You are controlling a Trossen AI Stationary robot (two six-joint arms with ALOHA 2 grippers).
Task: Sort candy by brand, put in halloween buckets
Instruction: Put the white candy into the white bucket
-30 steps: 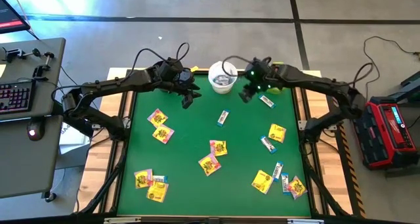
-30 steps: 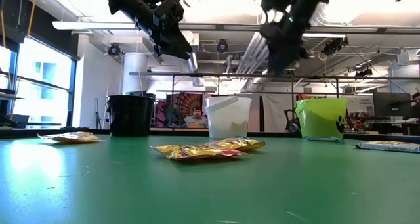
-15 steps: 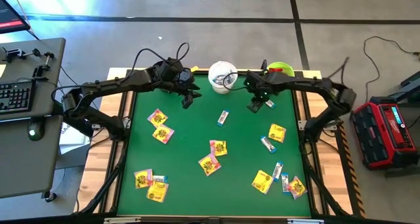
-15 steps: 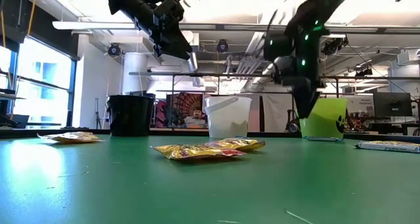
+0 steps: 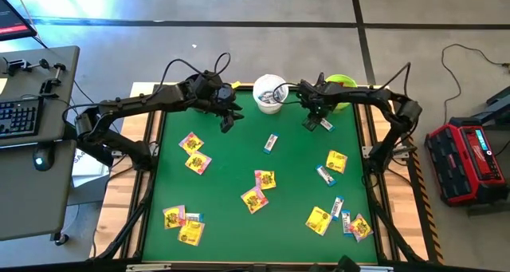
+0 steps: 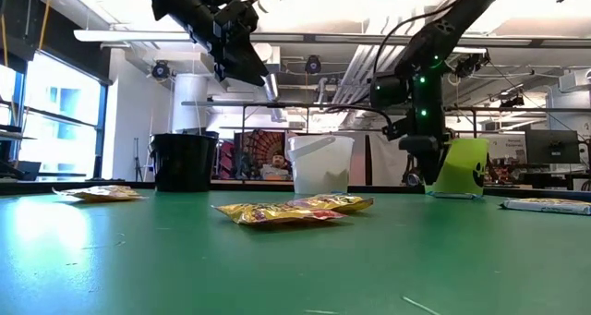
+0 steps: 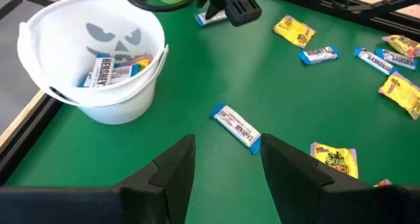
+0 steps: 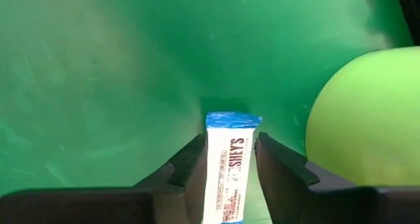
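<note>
A: Near edge first?

B: Yellow and red packets [image 6: 291,209] loose on the worktop [image 5: 231,156], untouched. One yellow wrapper [image 7: 331,159] reads "SOUR". Another white-and-blue bar [image 7: 237,127] lies mid-worktop, just ahead of the left end effector [image 7: 226,145].

A: Left state?

B: Released, nothing in it, hovering high near the black bucket [image 6: 183,160]. Waiting arm.

A: Active one?

B: Right end effector [image 5: 312,122], low at the far side, straddling a slim white-and-blue bar [image 8: 228,165]. The bar lies flat on the worktop, long axis running straight out from the wrist, blue end farthest. Print reads "SHY'S", likely Hershey's.

A: Grasped?

B: Cannot tell; it brackets the bar's long edges closely, but a firm clamp isn't visible.

A: Where does the bar sit?

B: Just beside the lime green bucket [image 5: 341,84]. The white bucket [image 7: 39,33], with a pumpkin face, stands farther toward the left arm and already holds a "HERSHEY" bar, so that looks like the target. Right arm is the nearer one.
</note>
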